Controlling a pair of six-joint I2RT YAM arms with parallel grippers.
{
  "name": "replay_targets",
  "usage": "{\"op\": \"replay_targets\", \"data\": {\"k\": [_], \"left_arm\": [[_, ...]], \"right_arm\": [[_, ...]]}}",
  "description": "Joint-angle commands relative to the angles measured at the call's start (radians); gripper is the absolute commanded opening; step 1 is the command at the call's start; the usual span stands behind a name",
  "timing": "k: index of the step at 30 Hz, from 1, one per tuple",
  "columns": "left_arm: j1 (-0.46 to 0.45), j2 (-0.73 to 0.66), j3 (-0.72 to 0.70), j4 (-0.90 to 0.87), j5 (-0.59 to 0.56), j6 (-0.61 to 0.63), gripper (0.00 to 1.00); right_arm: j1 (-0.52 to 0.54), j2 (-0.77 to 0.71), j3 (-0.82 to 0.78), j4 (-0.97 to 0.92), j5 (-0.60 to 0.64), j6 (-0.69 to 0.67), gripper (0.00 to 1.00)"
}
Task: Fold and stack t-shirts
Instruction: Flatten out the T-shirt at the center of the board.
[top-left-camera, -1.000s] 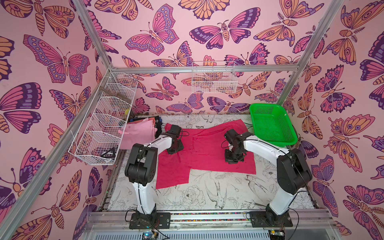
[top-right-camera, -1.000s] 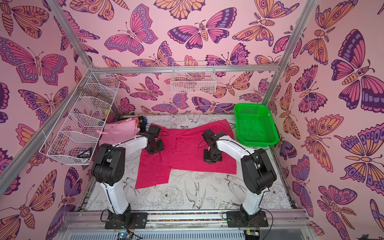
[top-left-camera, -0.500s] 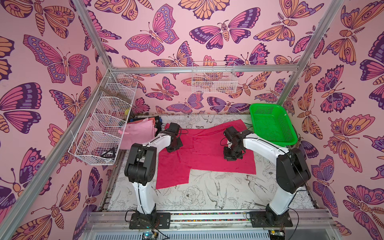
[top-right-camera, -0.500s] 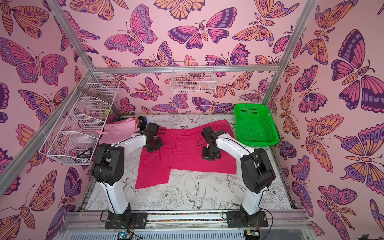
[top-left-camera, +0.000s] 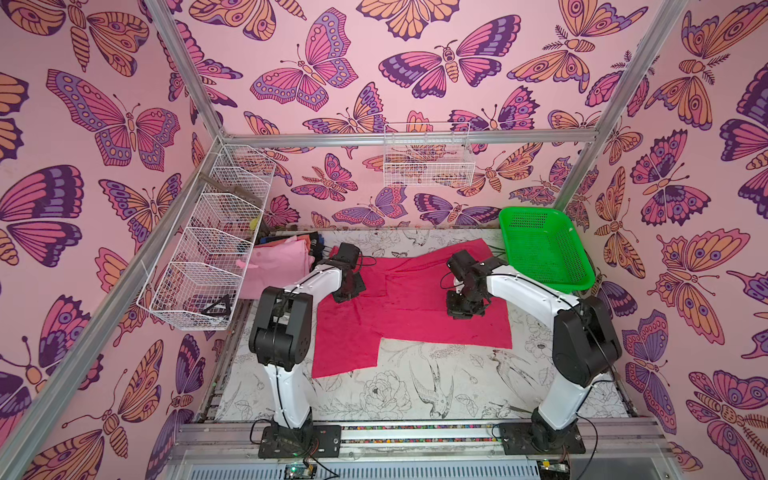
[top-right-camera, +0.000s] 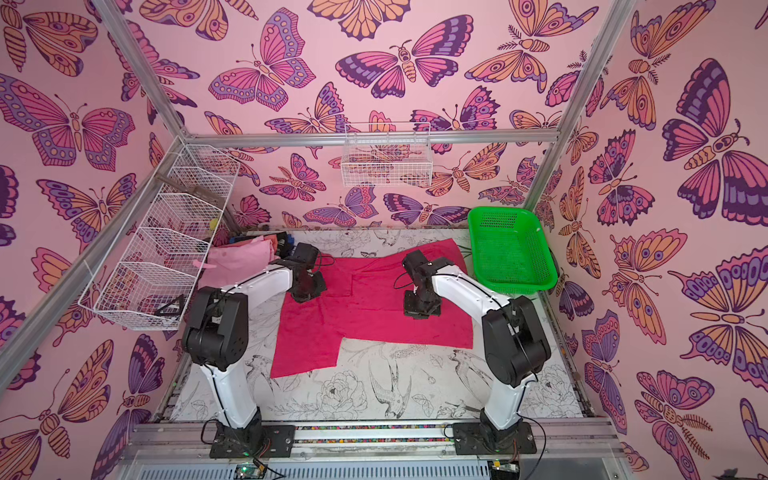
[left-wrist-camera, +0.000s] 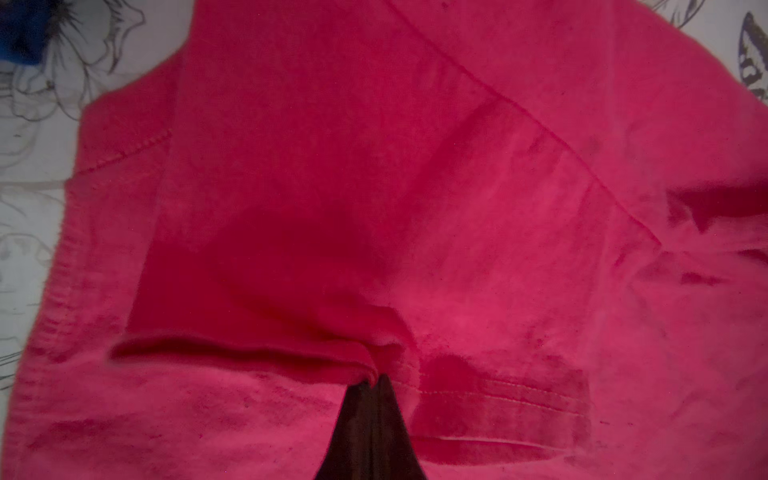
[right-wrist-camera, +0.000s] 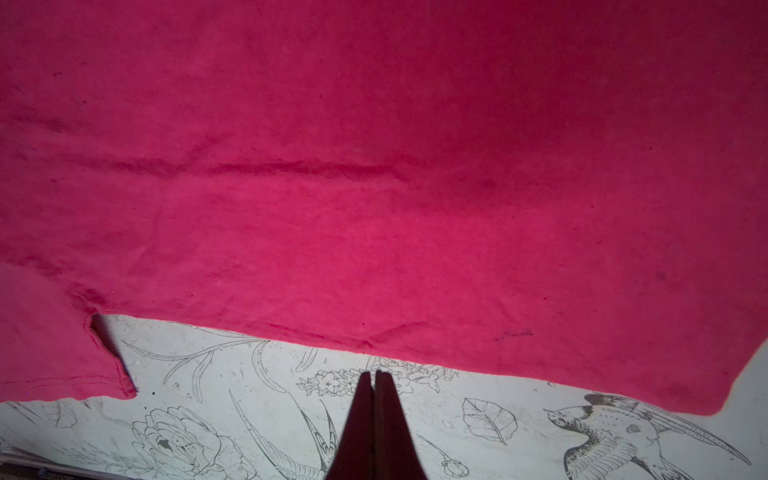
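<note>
The red shirt (top-left-camera: 407, 316) lies spread on the counter (top-left-camera: 415, 390), near a pink shirt (top-left-camera: 278, 266). The left tool (left-wrist-camera: 375, 380) is closed, pinching a fold of it; the right tool (right-wrist-camera: 372, 376) is closed on nothing, tips just beside its hem.

Robot lab cell, alu frame (top-left-camera: 407, 139), butterfly-print walls (top-left-camera: 332, 62)

Pink butterfly wallpaper (top-left-camera: 374, 104) on all visible walls, aluminium frame (top-left-camera: 407, 139). Surface (top-left-camera: 415, 386): bird-and-flower line print. White wire rack (top-left-camera: 208, 257) on wall outboard of left pincer (top-left-camera: 345, 296); small wire basket (top-left-camera: 428, 162) on wall beyond right pincer (top-left-camera: 461, 311). Light even.
</note>
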Motion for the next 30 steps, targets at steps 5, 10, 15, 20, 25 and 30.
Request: {"op": "replay_targets", "data": {"k": [5, 10, 15, 20, 25, 30], "left_arm": [[0.006, -0.009, 0.124, -0.062, -0.013, 0.026, 0.00], [0.006, 0.035, 0.252, -0.122, -0.023, 0.045, 0.00], [0.008, 0.080, 0.341, -0.143, -0.031, 0.052, 0.00], [0.019, 0.148, 0.468, -0.164, -0.038, 0.069, 0.00], [0.036, 0.248, 0.653, -0.217, -0.030, 0.096, 0.00], [0.071, 0.354, 0.851, -0.264, -0.002, 0.106, 0.00]], "right_arm": [[0.007, -0.001, -0.025, -0.031, 0.049, 0.010, 0.00], [0.005, 0.018, -0.058, -0.043, 0.076, 0.030, 0.00], [-0.006, 0.059, -0.089, -0.049, 0.097, 0.048, 0.00], [-0.030, 0.099, -0.111, -0.023, 0.081, 0.051, 0.00], [-0.036, 0.136, -0.119, -0.003, 0.063, 0.050, 0.00], [-0.036, 0.152, -0.125, 0.002, 0.053, 0.050, 0.00]]}}
